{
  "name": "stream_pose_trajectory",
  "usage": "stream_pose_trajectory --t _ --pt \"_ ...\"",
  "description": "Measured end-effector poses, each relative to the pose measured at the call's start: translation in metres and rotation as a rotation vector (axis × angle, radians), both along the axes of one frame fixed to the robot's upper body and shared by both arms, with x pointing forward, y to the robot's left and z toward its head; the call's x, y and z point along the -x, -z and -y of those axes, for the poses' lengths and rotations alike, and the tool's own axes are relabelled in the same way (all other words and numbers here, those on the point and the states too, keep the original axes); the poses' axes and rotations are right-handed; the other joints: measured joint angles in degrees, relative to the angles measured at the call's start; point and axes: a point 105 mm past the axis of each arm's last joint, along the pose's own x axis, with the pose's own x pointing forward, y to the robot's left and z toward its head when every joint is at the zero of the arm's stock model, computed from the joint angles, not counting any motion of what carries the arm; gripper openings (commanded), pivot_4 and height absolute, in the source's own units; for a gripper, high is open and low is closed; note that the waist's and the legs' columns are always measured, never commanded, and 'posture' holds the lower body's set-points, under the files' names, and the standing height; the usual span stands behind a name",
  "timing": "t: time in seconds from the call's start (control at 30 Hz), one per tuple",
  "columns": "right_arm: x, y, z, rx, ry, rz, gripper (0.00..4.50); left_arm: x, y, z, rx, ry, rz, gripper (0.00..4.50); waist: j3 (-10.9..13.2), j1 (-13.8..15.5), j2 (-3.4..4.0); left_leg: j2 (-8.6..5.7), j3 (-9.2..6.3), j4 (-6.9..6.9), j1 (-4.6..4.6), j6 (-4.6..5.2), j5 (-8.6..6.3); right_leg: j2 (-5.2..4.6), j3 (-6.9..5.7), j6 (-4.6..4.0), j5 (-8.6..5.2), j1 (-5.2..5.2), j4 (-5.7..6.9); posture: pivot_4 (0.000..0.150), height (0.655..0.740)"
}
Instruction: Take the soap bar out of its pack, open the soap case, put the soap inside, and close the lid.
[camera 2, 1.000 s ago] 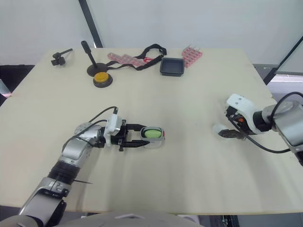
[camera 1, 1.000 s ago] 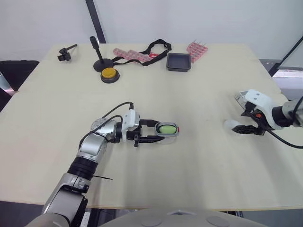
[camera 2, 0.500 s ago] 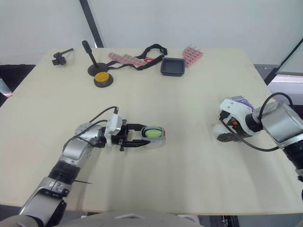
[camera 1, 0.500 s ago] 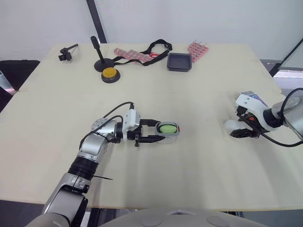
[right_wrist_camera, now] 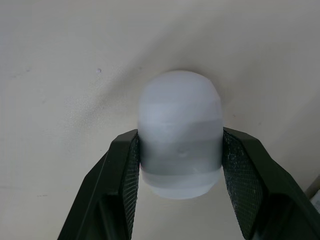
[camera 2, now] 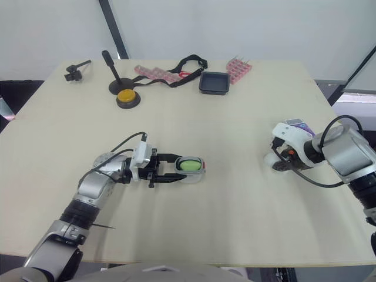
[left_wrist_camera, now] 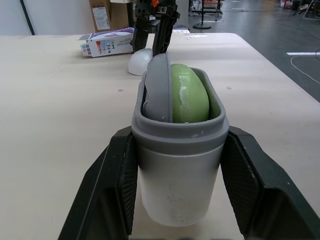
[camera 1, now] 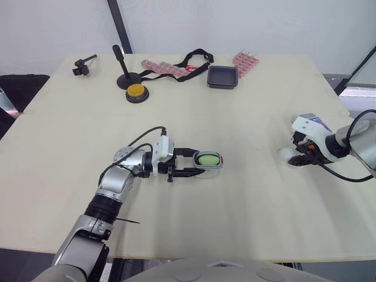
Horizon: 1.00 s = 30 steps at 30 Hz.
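Soap (left_wrist_camera: 190,95): green bar, standing in the open soap case (left_wrist_camera: 177,180), mid-counter (camera 1: 235,117).
Left tool (camera 1: 200,163): clenched on the soap case's sides.
Right tool (camera 1: 299,160): grasping the white lid (right_wrist_camera: 180,130) at counter level, near the soap pack (left_wrist_camera: 105,43).

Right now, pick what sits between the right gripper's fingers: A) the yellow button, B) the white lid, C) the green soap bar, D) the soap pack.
B: in the right wrist view the white lid lies on the table between the fingers of the right gripper; the green soap sits in the soap case held by the left gripper.
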Motion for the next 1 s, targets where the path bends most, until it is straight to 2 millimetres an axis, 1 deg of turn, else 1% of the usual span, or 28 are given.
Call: stream_pose_trajectory --t 0.17,0.2,0.27,0.3,0.37,0.43,0.47,0.5,0.53,0.67,0.73,0.77,0.8,0.9,0.93,1.0 --pt "0.000 0.000 -0.001 0.001 -0.020 0.002 1.93 0.000 0.000 0.000 0.000 -0.001 0.000 2.04 0.00 0.00 0.00 0.00 0.00 0.01 0.00 0.00 0.00 0.00 0.00 0.00 0.00 0.00 0.01 0.150 0.7291" --pt "0.001 -0.001 -0.003 -0.004 -0.031 0.001 1.93 0.000 0.000 0.000 0.000 -0.002 0.000 2.04 0.00 -0.01 0.00 0.00 0.00 0.00 0.00 0.00 0.00 0.00 0.00 0.00 0.00 0.00 0.01 0.150 0.7291" --pt "-0.001 -0.009 -0.012 -0.016 -0.077 0.017 1.93 -0.001 0.000 0.000 -0.001 -0.003 0.001 2.04 0.00 -0.10 0.01 0.00 0.01 0.01 0.01 0.00 0.00 0.00 0.01 0.00 0.00 -0.01 0.04 0.150 0.7291" --pt "-0.003 -0.019 -0.020 -0.027 -0.116 0.035 1.93 -0.001 0.000 -0.001 0.000 -0.006 0.002 2.04 0.02 -0.22 0.04 0.01 0.03 0.02 0.01 0.00 0.00 0.00 0.02 0.00 0.00 -0.04 0.07 0.150 0.7291" --pt "-0.008 -0.047 -0.043 -0.065 -0.214 0.090 1.93 -0.002 -0.001 -0.001 -0.001 -0.010 0.003 2.04 0.05 -0.57 0.10 0.01 0.05 0.04 0.03 0.01 0.00 0.01 0.05 0.00 0.00 -0.08 0.15 0.150 0.7291" --pt "-0.008 -0.087 -0.079 -0.101 -0.370 0.185 1.93 -0.004 -0.002 0.001 -0.003 -0.009 0.009 2.04 0.05 -0.66 0.11 0.09 0.04 0.04 0.05 0.02 0.01 0.07 0.04 0.00 0.00 -0.10 0.21 0.150 0.7291" --pt "-0.005 -0.098 -0.090 -0.109 -0.421 0.211 1.93 -0.004 -0.002 0.002 -0.004 -0.010 0.009 2.04 0.02 -0.43 0.02 0.13 0.01 0.05 0.03 0.01 0.01 0.09 -0.01 0.00 0.00 -0.10 0.21 0.150 0.7291" --pt "-0.002 -0.103 -0.097 -0.117 -0.457 0.218 1.93 -0.005 -0.001 0.003 -0.003 -0.012 0.006 2.04 0.00 -0.20 -0.06 0.13 0.01 0.06 0.02 0.01 0.01 0.09 -0.02 0.00 0.00 -0.10 0.20 0.150 0.7291" --pt "0.000 -0.105 -0.102 -0.124 -0.479 0.217 1.93 -0.005 -0.001 0.003 0.000 -0.012 0.006 2.04 0.00 -0.03 -0.08 0.12 0.01 0.07 0.02 0.01 0.01 0.08 -0.03 0.00 0.00 -0.10 0.17 0.150 0.7291" --pt "0.018 -0.105 -0.139 -0.131 -0.652 0.168 1.93 -0.008 -0.001 0.004 0.003 -0.020 0.018 2.04 0.01 0.11 -0.06 0.11 0.03 0.11 -0.02 0.01 0.02 0.08 -0.01 0.00 0.01 -0.14 0.25 0.150 0.7291" --pt "0.023 -0.109 -0.152 -0.129 -0.703 0.172 1.93 -0.009 -0.002 0.005 0.004 -0.025 0.022 2.04 0.01 0.12 -0.06 0.11 0.03 0.12 -0.01 -0.01 0.02 0.08 0.00 0.00 0.01 -0.14 0.27 0.150 0.7291" --pt "0.027 -0.110 -0.162 -0.133 -0.736 0.170 1.93 -0.010 -0.001 0.005 0.006 -0.030 0.020 2.04 0.01 0.12 -0.06 0.11 0.03 0.12 0.00 -0.01 0.02 0.08 0.00 0.00 0.01 -0.13 0.28 0.150 0.7291" --pt "0.030 -0.108 -0.168 -0.139 -0.758 0.159 1.93 -0.010 -0.001 0.006 0.008 -0.031 0.021 2.04 0.00 0.17 -0.07 0.11 0.03 0.13 0.00 -0.02 0.03 0.08 0.00 0.00 0.01 -0.13 0.28 0.150 0.7291" --pt "0.033 -0.102 -0.173 -0.143 -0.766 0.127 1.93 -0.010 -0.001 0.008 0.011 -0.032 0.023 2.04 0.00 0.50 -0.07 0.09 0.03 0.14 0.00 -0.08 0.05 0.08 0.00 0.01 0.02 -0.13 0.27 0.150 0.7291" --pt "0.033 -0.100 -0.174 -0.141 -0.762 0.120 1.93 -0.010 -0.001 0.008 0.011 -0.033 0.024 2.04 0.01 0.55 -0.07 0.09 0.03 0.14 -0.01 -0.28 0.16 0.08 0.00 0.03 0.03 -0.13 0.27 0.150 0.7291" --pt "0.034 -0.100 -0.182 -0.139 -0.781 0.121 1.93 -0.011 -0.001 0.007 0.010 -0.038 0.026 2.04 0.00 0.42 -0.07 0.10 0.03 0.12 0.01 -0.36 0.20 0.10 0.02 0.06 0.05 -0.13 0.29 0.150 0.7291"
